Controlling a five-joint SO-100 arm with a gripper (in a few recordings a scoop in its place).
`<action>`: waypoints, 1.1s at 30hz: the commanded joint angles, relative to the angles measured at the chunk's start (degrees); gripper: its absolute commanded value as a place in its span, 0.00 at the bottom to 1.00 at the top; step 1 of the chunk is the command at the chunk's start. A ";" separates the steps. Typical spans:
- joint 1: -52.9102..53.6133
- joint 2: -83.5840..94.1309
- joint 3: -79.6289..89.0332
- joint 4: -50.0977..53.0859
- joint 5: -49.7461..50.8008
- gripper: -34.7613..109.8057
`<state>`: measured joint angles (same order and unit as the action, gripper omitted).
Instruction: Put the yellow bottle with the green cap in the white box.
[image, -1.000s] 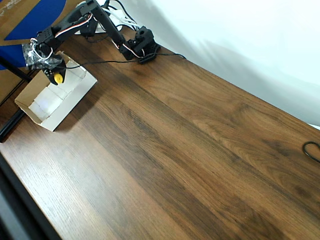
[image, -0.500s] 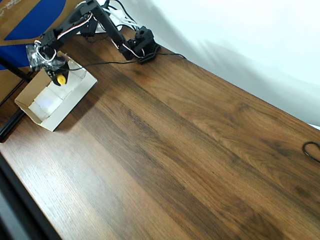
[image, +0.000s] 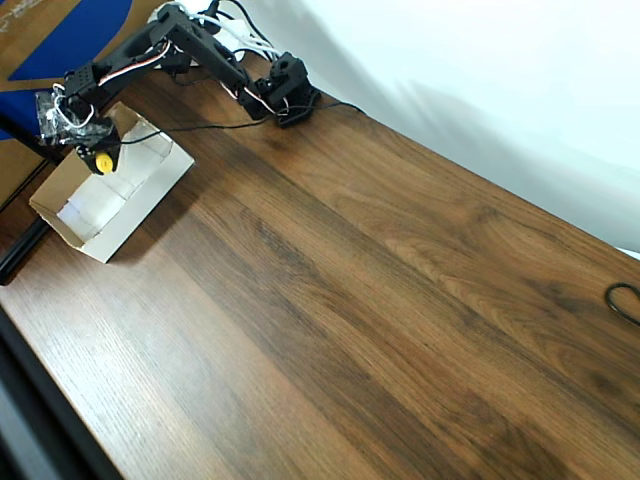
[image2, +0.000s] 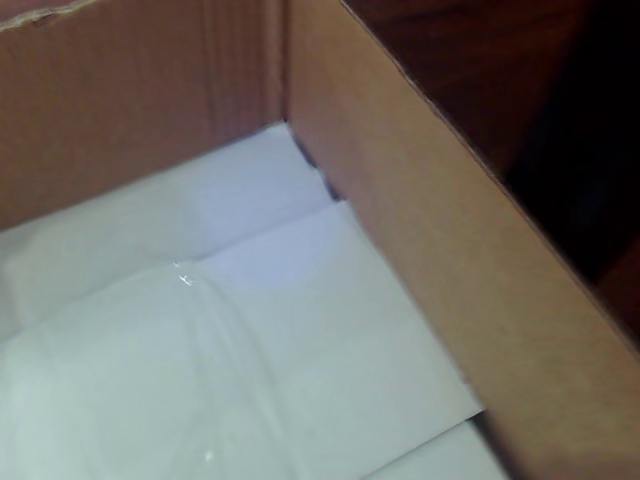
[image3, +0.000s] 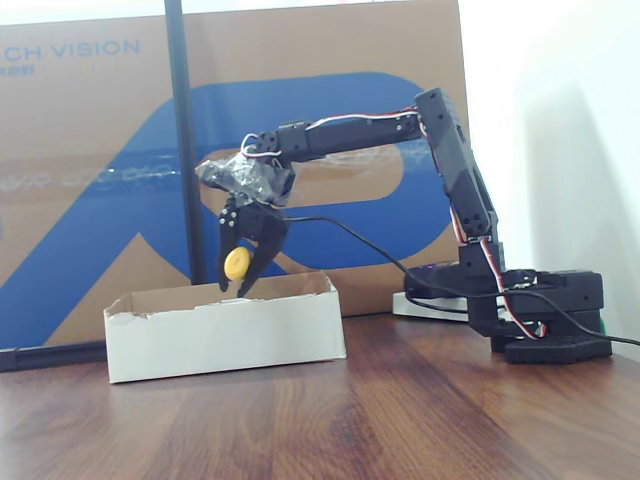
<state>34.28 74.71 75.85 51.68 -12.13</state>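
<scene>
Item: yellow bottle (image3: 237, 263) | held between closed gripper (image3: 243, 283) fingers, cap seemingly hidden | we note shift farther over white box (image3: 225, 330) | box floor below fingertips, release pending

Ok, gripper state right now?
Gripper: shut on the bottle, held above the white box.
</scene>
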 joint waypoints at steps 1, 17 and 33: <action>1.41 -0.26 -5.01 0.09 -0.26 0.24; 3.08 0.18 -1.23 -1.58 1.76 0.39; -5.01 26.02 23.38 -7.12 2.20 0.24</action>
<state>30.15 90.79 97.21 44.56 -10.02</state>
